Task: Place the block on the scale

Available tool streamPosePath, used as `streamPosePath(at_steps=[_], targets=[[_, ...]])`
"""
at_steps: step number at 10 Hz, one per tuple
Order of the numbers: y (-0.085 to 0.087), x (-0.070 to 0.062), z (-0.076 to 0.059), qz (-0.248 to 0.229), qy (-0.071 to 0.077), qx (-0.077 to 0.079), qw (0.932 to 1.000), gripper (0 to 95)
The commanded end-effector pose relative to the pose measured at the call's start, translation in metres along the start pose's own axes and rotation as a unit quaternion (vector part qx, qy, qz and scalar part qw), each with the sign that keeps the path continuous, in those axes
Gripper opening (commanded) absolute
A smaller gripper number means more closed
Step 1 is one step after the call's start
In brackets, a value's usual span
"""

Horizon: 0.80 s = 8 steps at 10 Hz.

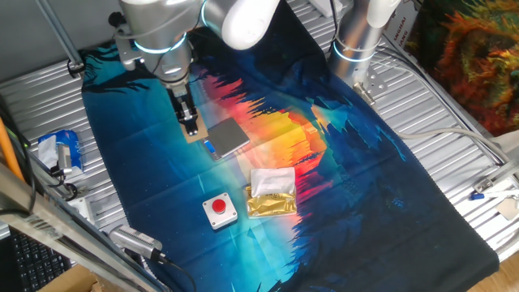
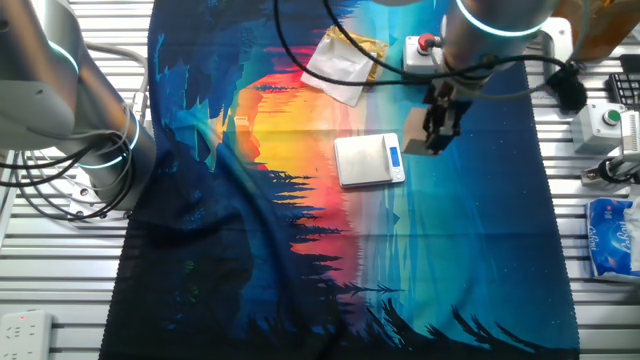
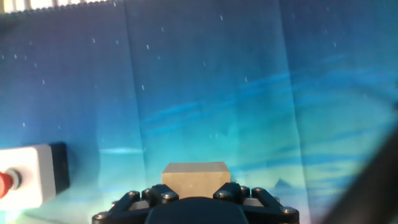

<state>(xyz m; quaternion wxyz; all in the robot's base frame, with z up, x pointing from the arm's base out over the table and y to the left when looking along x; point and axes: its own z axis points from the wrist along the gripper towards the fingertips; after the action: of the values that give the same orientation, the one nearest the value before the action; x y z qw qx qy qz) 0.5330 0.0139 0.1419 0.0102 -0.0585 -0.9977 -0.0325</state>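
Note:
My gripper is shut on the tan wooden block, held by its two sides. In the hand view the block sits between my fingertips over the blue cloth. The scale, with a silver top plate and a blue front edge, lies on the cloth just right of the gripper. In the other fixed view the gripper and the block are to the right of the scale, beside its blue edge. The scale does not show in the hand view.
A white box with a red button and a gold foil packet lie nearer the front of the printed cloth. The button box shows at the hand view's left edge. A second arm's base stands at the back. A tissue pack lies left.

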Motion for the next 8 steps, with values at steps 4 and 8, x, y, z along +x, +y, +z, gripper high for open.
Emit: streamPosePath(at_steps=[4,8], targets=[[0.003,0.026,0.019,0.015,0.003,-0.014,0.9998,0.0],[0.003,0.043,0.043,0.015,0.013,-0.028,0.9994,0.0]])
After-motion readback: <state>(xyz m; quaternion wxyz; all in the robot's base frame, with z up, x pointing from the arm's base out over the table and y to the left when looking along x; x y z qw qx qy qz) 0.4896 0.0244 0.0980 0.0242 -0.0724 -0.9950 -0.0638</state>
